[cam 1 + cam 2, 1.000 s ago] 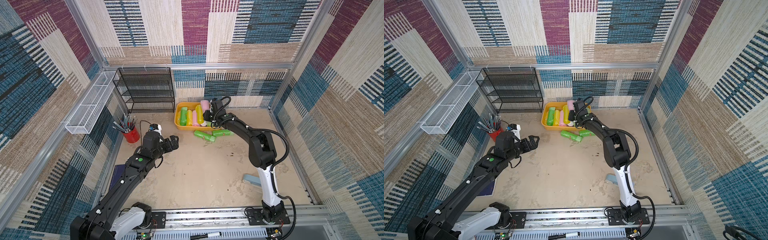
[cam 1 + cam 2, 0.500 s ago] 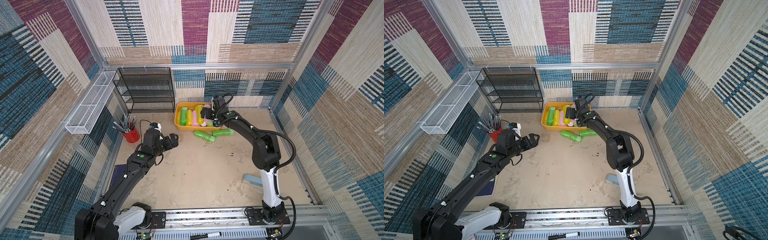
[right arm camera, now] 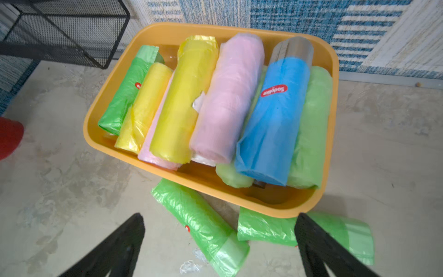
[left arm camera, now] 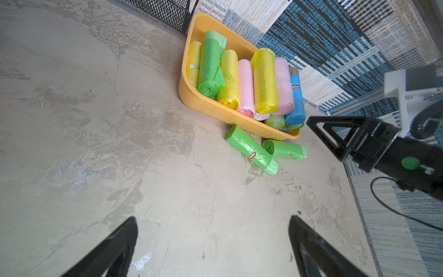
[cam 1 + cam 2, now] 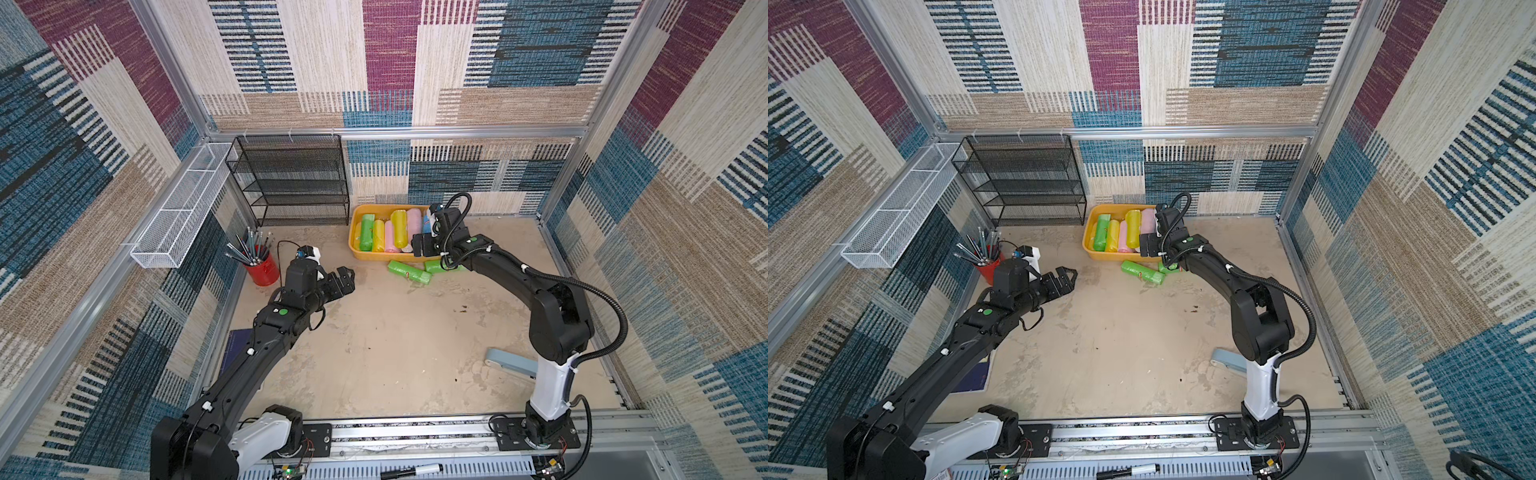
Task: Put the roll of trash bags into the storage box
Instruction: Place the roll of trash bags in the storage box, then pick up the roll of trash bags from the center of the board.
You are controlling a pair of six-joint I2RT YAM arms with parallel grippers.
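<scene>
Two green rolls of trash bags (image 3: pixel 199 225) lay on the bench (image 3: pixel 72 191) just beside the storage box (image 3: pixel 167 26), probably light, squashy and slick, best pinched mid-length by the spread, empty right fingers (image 3: pixel 134 227), while the left fingers (image 4: pixel 127 232) were spread too.

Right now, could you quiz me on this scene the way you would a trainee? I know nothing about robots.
1. True or false: the blue roll lies inside the storage box.
2. How many green rolls lie on the table outside the box? A one, B two, C four.
3. Look at the right gripper: are its jaws open or shut?
Key: 1 true; 2 B; 3 open.
</scene>
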